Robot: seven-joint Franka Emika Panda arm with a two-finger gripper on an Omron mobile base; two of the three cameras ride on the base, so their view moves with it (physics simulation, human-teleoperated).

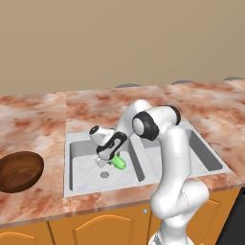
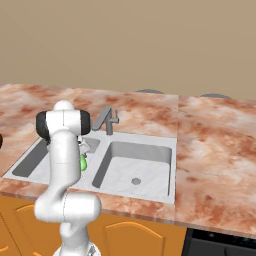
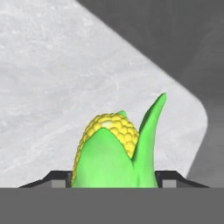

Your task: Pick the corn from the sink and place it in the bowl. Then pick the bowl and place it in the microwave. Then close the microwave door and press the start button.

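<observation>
The corn [image 1: 118, 163] lies in the left basin of the steel sink [image 1: 68, 165], a green husk with yellow kernels showing at its tip [image 3: 114, 127]. My gripper [image 1: 109, 160] reaches down into that basin and straddles the corn, one dark fingertip [image 3: 61, 178] on each side, close against the husk. Whether the fingers press on it I cannot make out. From the right base view, the corn [image 2: 83, 162] peeks out beside my arm. The dark brown bowl [image 1: 19, 171] sits on the counter left of the sink, apart from the gripper. The microwave is out of view.
A grey faucet [image 2: 107, 120] stands behind the divider between the two basins. The drain [image 1: 104, 174] is just in front of the corn. Reddish marble counter [image 1: 33, 119] surrounds the sink, with orange cabinet doors [image 1: 100, 227] below.
</observation>
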